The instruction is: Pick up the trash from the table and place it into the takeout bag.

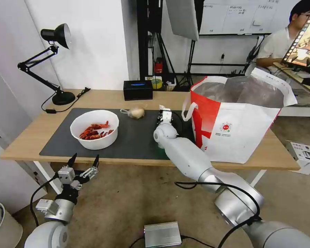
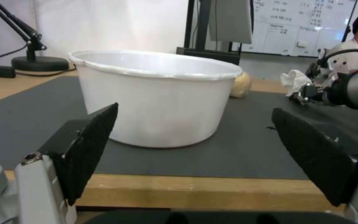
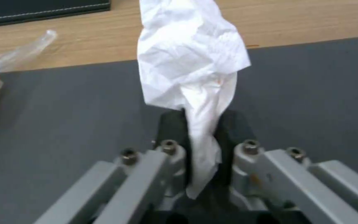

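The table (image 1: 31, 134) is light wood and carries a dark grey mat (image 1: 134, 139). The bowl (image 1: 94, 129) is plain white, its shells (image 1: 94, 132) red. The tissue (image 3: 191, 62) is white and creased, pinched between black pads (image 3: 171, 124) on the silver-grey right gripper (image 3: 199, 124). The left gripper (image 2: 195, 146) has black pads on a pale grey body. The takeout bag (image 1: 237, 134) is white with a red side panel, silver lining and a small round red logo. The desk lamp (image 1: 55, 38) and the box (image 1: 137, 89) are black.
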Motion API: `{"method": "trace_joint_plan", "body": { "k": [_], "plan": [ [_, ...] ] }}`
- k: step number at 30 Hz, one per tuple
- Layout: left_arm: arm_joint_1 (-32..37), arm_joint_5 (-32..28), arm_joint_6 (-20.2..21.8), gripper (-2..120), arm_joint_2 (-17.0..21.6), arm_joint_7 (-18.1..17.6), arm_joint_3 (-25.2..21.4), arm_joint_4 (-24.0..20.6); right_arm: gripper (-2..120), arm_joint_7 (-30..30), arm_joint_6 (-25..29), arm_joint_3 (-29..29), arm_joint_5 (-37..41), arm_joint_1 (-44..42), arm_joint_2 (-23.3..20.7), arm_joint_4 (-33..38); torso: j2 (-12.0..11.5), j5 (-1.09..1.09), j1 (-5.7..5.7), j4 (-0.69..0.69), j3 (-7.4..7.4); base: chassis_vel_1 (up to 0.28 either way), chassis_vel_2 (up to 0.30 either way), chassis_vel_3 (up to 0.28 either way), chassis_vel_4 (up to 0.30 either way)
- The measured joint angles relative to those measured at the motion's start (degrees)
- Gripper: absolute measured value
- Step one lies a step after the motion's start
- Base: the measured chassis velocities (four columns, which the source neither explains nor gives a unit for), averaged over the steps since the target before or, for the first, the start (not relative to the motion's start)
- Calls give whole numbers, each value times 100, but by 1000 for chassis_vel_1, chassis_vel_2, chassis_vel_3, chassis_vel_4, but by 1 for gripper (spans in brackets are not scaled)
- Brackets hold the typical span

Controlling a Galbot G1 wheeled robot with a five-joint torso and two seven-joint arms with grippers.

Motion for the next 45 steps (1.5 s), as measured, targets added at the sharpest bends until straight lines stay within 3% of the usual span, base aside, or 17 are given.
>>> {"method": "trace_joint_plan", "body": {
  "k": [3, 20, 23, 28, 45],
  "plan": [
    [6, 0, -6, 100, -15, 0, 0, -1, 0, -31, 15, -9, -2, -12, 0, 2, 0, 0, 0, 3, 0, 0, 0, 0, 0],
    [2, -9, -8, 100, -15, -3, -39, -62, 0, -159, 173, -51, -280, -115, -11, 44, -2, 0, 2, 0, 2, 0, 0, 0, 0],
    [27, -9, -10, 100, -30, -4, -49, -62, 0, -284, 266, -123, -472, -177, -54, 140, -3, 1, 2, 9, 2, 0, 0, 0, 0],
    [50, -12, -20, 100, -37, -4, -99, -64, 0, -396, 416, -217, -700, -265, -137, 289, -3, 1, 3, 7, 4, 0, 0, 0, 0],
    [240, -10, -21, 100, -74, -4, -211, -306, 0, -672, 937, -565, -1557, -759, -867, 1678, -2, 1, 3, 3, 1, 0, 0, 0, 0]
  ]
}}
